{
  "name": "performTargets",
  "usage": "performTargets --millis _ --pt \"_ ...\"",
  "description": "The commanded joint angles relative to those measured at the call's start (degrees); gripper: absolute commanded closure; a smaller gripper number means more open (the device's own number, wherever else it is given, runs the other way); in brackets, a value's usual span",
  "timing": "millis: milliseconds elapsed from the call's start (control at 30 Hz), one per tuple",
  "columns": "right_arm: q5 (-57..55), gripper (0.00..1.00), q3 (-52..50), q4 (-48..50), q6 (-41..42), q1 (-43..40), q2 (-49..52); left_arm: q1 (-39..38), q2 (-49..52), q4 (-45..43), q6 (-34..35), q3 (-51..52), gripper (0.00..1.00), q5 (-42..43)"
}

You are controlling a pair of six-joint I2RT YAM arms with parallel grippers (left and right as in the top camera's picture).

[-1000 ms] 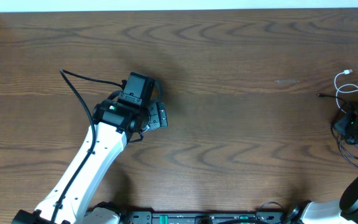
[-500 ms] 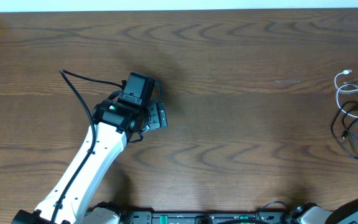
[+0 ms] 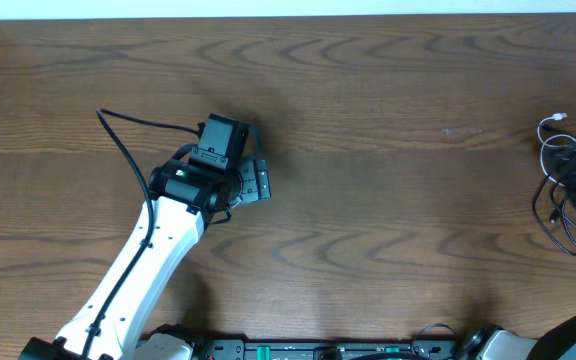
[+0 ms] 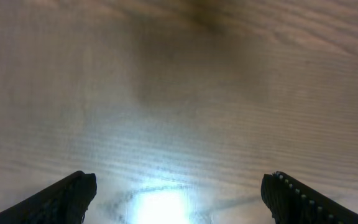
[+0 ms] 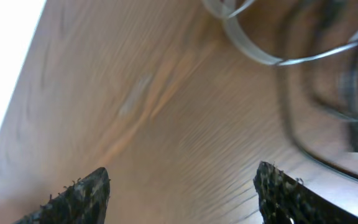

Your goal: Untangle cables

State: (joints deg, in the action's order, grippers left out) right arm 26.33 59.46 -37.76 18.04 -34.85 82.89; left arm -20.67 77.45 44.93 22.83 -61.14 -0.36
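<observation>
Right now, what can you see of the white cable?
The white cable is thin and smooth, with a small pale plug at one end. It lies in loose loops on the brown wooden table, at its far right edge, mixed in with the black cables. The right arm's open fingers hover above it and hide part of it. Nothing grips it.

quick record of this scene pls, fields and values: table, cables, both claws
surface: brown wood table
cables: white cable and black cables, bunched together at the table's far right edge
knotted or loose: cannot tell
left claw: open, nothing between its fingers, bare wood below, far from the cables
right claw: open, at the bunch; cables lie just ahead of its fingers, none between them
image note: right wrist view is blurred
</observation>
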Motion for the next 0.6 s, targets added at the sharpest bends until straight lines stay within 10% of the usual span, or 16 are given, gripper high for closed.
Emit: performTargets --millis 0,300,567 --pt "-3.54 0.26 0.33 -2.54 -8.81 8.44 0.00 0.24 -0.35 -1.14 -4.33 0.28 0.10 -0.79" --pt "-25.59 0.01 0.31 -9.07 -12.81 34.91 0.00 0.07 1.27 -1.20 -10.03 0.37 0.05 1.60" --pt "-24.22 0.01 0.33 -21.35 -11.72 40.15 -0.04 0.13 7.96 13.92 -5.77 0.44 0.05 1.01"
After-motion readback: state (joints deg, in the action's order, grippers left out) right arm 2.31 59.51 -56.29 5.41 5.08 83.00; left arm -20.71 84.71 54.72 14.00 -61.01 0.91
